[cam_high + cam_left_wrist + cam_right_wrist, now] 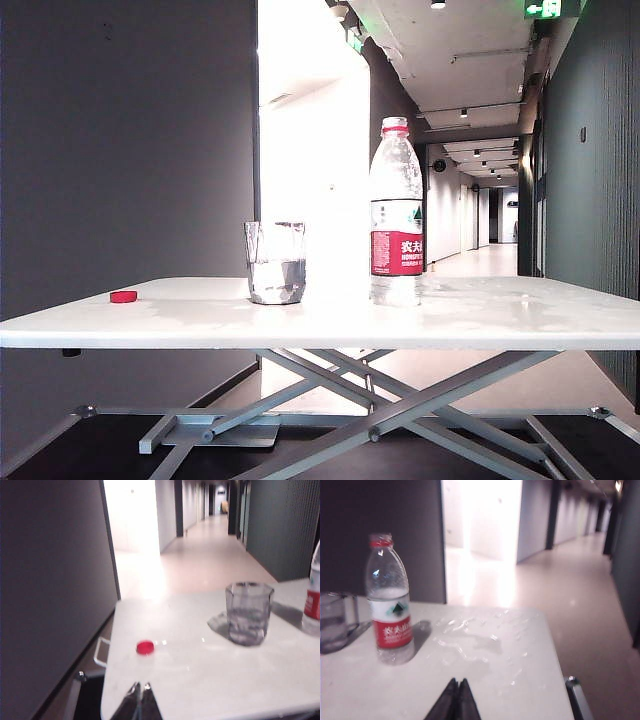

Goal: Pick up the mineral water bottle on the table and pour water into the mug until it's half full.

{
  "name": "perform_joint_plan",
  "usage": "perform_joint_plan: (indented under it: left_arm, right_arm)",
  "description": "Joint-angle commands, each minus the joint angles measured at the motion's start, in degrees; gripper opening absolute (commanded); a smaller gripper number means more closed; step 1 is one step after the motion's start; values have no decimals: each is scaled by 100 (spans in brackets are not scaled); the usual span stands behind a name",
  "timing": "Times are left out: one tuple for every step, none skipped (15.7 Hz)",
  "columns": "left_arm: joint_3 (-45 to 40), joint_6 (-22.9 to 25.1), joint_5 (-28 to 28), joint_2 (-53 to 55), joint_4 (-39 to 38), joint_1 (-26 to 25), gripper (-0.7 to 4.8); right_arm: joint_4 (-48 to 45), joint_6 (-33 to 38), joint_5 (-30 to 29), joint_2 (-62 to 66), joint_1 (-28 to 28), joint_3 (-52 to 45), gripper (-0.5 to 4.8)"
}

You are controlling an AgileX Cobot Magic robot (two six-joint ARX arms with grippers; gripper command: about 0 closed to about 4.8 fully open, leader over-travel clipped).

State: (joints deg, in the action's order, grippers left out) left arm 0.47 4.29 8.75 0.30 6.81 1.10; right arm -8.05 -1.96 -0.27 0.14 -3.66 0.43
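Tall clear plastic mineral water bottle (396,215) with a red-and-white label and red neck ring stands upright on the wide white tabletop (500,320), roughly mid-table, uncapped. Water (390,596) in it reaches about the top of the label in the right wrist view.

Short clear faceted glass mug (276,262) stands upright just beside the bottle on its left in the exterior view, not touching it. Clear water (277,280) fills about the lower half.

Small flat red round cap (124,296) lies on the table well to the left of the mug, near the edge.

A wet patch of spilled droplets (470,640) glistens on the tabletop beside the bottle, on the side away from the mug.

Left gripper (139,686): dark fingertips pressed together, nothing between them, hovering over the near table edge, pointing roughly level toward the cap, clear of everything.

Right gripper (458,682): dark fingertips also closed tip to tip, empty, over the near table edge, pointing level across the table, bottle ahead and off to one side, apart from it.

Neither arm shows in the exterior view.

Table sits on grey metal crossed scissor legs (400,395).
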Motion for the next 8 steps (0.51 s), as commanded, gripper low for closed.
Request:
perform_joint_plan:
  left_arm:
    - [11, 57, 17, 7, 313, 9, -5]
    - [11, 247, 44, 7, 389, 9, -5]
    - [11, 352, 42, 7, 411, 9, -5]
    - [11, 387, 42, 7, 433, 9, -5]
    - [11, 387, 42, 7, 457, 9, -5]
    - [11, 387, 44, 7, 455, 9, -5]
    - [11, 385, 42, 7, 431, 9, -5]
    - [11, 385, 44, 7, 398, 9, -5]
  right_arm:
    - [-210, -315, -7, -4, 2, -13, -9]
    - [-258, -426, 7, -4, 11, -11, -9]
    - [-284, -424, 13, -4, 17, -11, -9]
    - [-293, -426, 13, -4, 17, -13, -9]
    - [-293, -426, 15, -4, 17, -13, -8]
    - [-295, -424, 15, -4, 17, -13, -8]
    - [-295, -424, 13, -4, 17, -13, -9]
    - [-291, -413, 13, -4, 15, -13, -9]
